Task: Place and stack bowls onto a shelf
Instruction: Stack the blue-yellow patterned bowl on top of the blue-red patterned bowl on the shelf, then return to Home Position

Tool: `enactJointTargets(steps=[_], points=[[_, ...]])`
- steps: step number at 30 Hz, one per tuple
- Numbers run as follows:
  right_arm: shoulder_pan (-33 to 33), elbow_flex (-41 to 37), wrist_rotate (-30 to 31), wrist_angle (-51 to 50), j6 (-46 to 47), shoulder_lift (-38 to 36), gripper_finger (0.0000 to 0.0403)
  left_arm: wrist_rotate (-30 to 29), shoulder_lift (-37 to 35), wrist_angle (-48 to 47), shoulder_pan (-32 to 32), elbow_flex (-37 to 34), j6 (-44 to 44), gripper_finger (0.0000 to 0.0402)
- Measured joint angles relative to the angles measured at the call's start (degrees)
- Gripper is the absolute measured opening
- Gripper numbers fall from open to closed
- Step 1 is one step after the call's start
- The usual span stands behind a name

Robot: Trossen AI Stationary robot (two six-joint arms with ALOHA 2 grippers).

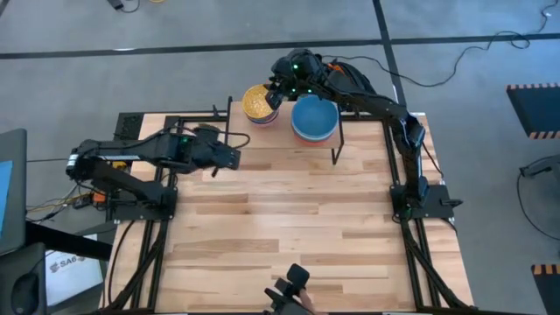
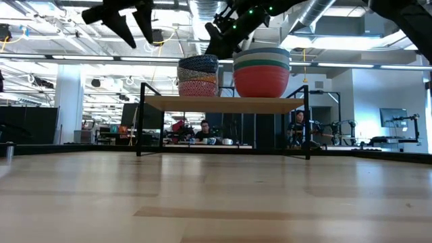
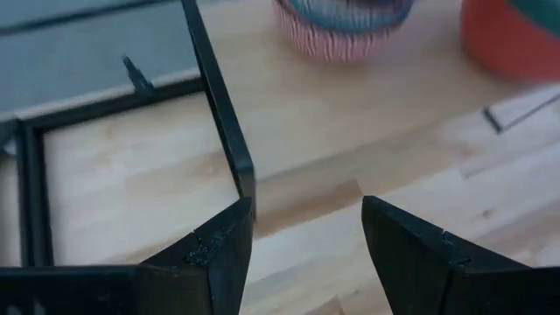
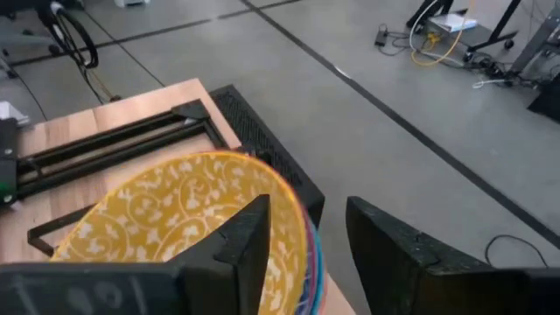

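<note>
In the left wrist view the red bowl (image 3: 512,39) is cut off by the edge and blurred. The right hand (image 1: 278,90) hides part of the yellow bowl (image 1: 255,101) from above.

Bowls in yellow, blue, red and green are seen stacked on a light-wood shelf (image 2: 223,104).

A yellow bowl (image 4: 179,214) with a white floral pattern tops the small stack (image 2: 198,75), above dark blue patterned and pink-striped bowls. The large stack (image 2: 262,71) is banded light blue, cream, green and red. Both grippers are black.
</note>
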Motion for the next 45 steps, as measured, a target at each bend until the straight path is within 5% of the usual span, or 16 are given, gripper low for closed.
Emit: enactJointTargets(steps=[8, 13, 19, 24, 32, 45], points=[[-0.4, 0.0, -0.9, -0.5, 0.2, -2.5, 0.0183, -9.9, -5.3, 4.6, -4.1, 0.0, 8.7, 0.0198], [-0.4, 0.0, -11.2, -1.1, 4.4, -8.2, 0.0179, -15.0, -5.9, 15.1, -9.0, 0.0, 21.4, 0.0197], [1.8, -4.4, -26.1, -5.1, 4.8, -16.7, 0.0155, -14.2, -6.0, 30.2, -13.3, -3.7, 34.1, 0.0155], [7.1, -20.2, -27.4, 1.9, 7.3, -26.4, 0.0112, -3.6, -7.1, 52.3, -14.1, -11.8, 45.5, 0.0091], [15.7, -46.1, -21.5, 23.4, 15.9, -45.6, 0.006, 10.5, -13.4, 72.4, -11.5, -19.7, 54.1, 0.0005], [30.4, -62.0, 1.0, 21.7, 16.1, -66.9, 0.0018, 25.6, -10.5, 92.2, -8.1, -31.5, 56.1, 0.0]])
